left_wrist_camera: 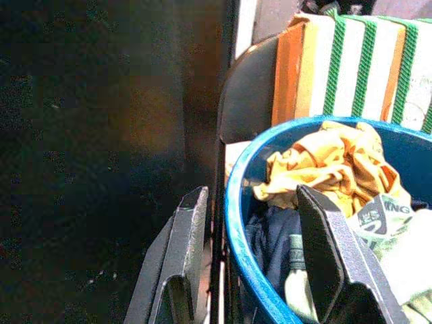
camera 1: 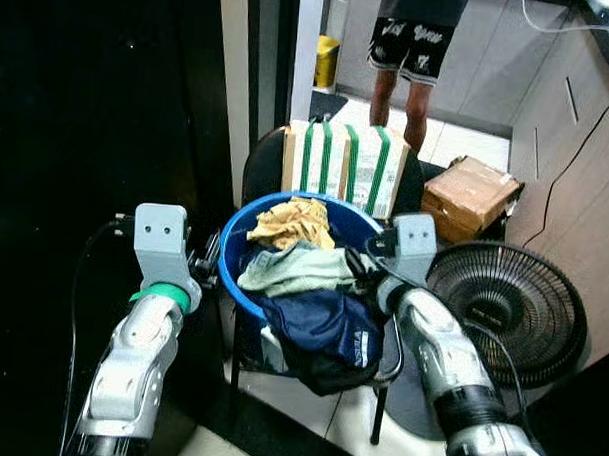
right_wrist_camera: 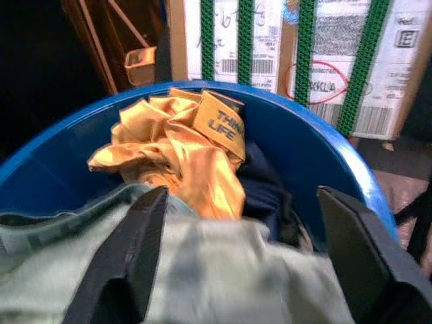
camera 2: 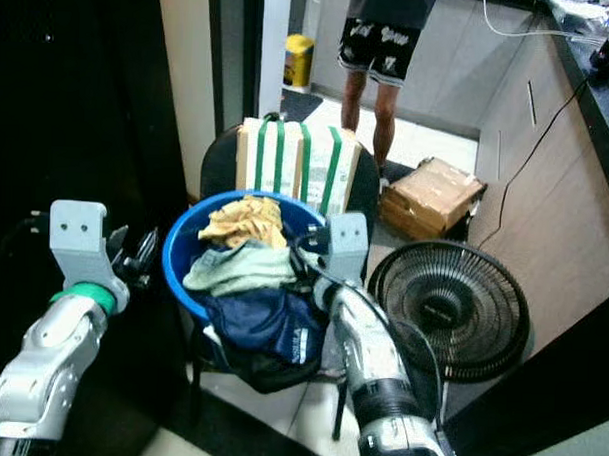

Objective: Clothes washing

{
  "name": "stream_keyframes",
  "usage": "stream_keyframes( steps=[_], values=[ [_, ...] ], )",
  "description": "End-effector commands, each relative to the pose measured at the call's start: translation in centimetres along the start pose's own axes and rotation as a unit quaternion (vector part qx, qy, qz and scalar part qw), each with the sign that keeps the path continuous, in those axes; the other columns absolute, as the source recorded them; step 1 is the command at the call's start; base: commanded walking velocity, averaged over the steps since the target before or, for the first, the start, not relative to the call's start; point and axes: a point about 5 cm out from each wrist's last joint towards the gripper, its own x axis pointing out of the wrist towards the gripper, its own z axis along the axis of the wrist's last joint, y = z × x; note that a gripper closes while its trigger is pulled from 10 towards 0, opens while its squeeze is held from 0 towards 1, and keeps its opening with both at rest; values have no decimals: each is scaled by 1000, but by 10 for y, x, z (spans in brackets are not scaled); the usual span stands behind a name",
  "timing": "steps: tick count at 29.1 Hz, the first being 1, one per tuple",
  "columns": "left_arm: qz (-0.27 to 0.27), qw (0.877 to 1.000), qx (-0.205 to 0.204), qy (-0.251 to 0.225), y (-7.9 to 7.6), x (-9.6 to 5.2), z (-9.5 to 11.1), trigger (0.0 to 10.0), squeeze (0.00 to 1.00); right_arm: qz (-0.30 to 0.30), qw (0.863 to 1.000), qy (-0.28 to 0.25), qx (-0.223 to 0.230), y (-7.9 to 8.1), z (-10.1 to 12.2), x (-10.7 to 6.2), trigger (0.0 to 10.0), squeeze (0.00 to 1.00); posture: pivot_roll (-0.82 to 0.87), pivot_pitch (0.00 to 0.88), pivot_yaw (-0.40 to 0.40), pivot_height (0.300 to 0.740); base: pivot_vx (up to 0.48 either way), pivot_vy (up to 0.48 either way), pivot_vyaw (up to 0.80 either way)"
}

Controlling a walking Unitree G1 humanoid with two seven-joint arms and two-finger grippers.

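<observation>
Head views: a blue basin (camera 1: 244, 286) of clothes is seen on a black chair (camera 1: 262, 156), between both claws. Left wrist view: the left claw (left_wrist_camera: 251, 253) is spread astride the basin rim. Right wrist view: the right claw (right_wrist_camera: 253, 253) is spread above a pale green garment (right_wrist_camera: 202, 270), beside a yellow garment (right_wrist_camera: 182, 148).

My head cameras looked forward and down from above at the round blue plastic basin (camera 1: 233, 271) heaped with clothes on a black chair (camera 1: 262, 156), with a round black floor fan (camera 1: 507, 305) at my right; both eyes shared this scene. My left wrist camera sat close outside the basin's rim, facing across it. My right wrist camera hovered close over the crumpled pale green garment (right_wrist_camera: 179, 145) inside.
</observation>
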Motion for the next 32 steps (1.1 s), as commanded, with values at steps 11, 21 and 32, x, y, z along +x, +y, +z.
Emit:
stream_keyframes(
  steps=[11, 21, 32],
  values=[
    [-19, 999, 9, 31, -2, -13, -8, 10000, 0, 37, 990, 128, -48, 13, -18, 14, 10000, 0, 125, 130, 35, 740, 0, 0, 0],
    [-42, 998, 17, 35, -5, -10, -6, 10000, 0, 67, 974, 213, -45, 21, -45, 7, 9490, 0, 127, 115, 50, 740, 0, 0, 0],
    [-47, 998, 17, 32, -7, -7, -3, 10000, 0, 60, 980, 186, -26, 14, -31, 11, 0, 0, 127, 105, 52, 740, 0, 0, 0]
  ],
)
